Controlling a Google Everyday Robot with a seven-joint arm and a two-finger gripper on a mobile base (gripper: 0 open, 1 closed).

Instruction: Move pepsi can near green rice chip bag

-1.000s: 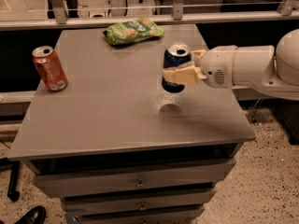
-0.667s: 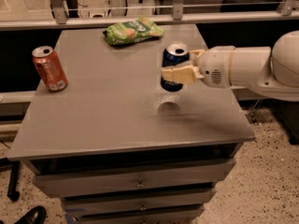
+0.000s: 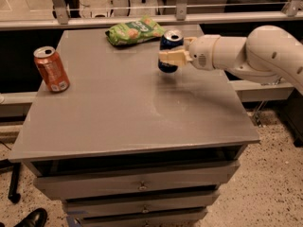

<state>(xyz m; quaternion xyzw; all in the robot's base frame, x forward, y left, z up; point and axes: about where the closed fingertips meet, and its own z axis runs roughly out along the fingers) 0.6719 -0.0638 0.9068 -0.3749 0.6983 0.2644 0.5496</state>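
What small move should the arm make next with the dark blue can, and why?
Probably keep carrying it level toward the back of the table, then open. The tool is shut on the dark blue aluminium Pepsi can, which hangs close beside the light green crinkled chip bag, seemingly slightly above the grey table.

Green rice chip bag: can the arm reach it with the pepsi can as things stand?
Probably yes. The tool, shut on the pepsi can, hangs close beside the green rice chip bag, nothing between them; the orange can stands far off at the table's other side.
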